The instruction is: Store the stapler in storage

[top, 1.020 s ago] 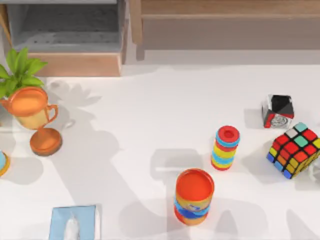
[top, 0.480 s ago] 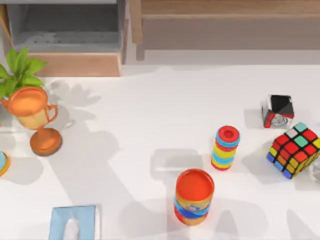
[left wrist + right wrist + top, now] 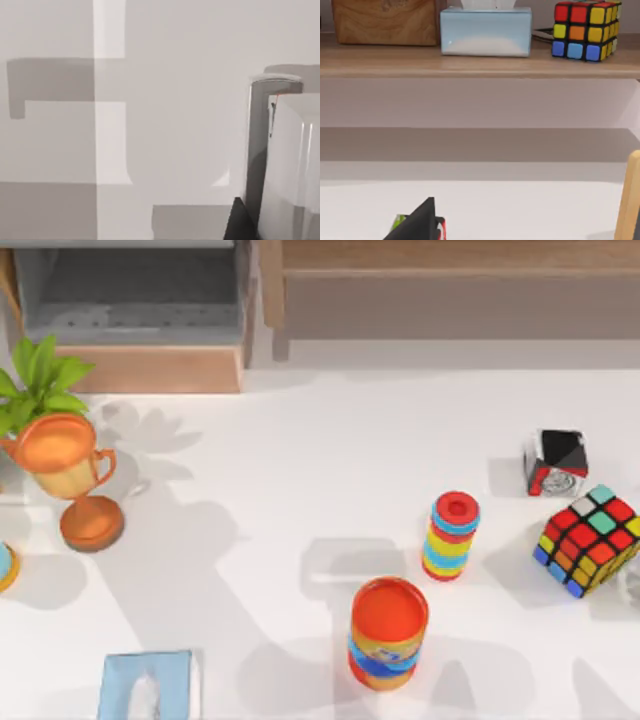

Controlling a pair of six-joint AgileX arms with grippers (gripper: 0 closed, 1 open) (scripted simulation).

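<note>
On the white table, an orange can stands upright near the front edge. A stack of coloured rings stands just behind it to the right. A colour-tiled puzzle cube sits at the right edge, with a black-and-red block close behind it. At the left side stand an orange trophy cup and, behind it, a green plant. A light blue tissue box lies at the front left. The storage drawer, grey inside with a wooden front, stands open at the rear left. The position of the stapler cannot be told; no slim pale bar is distinguishable with confidence on the surface. The left wrist view gives a dark wedge taken as the left gripper, beside a pale grey upright form. The right wrist view gives a like wedge, the right gripper, low over the table and facing a wooden shelf well apart. Whether either claw is open or closed cannot be told.
</note>
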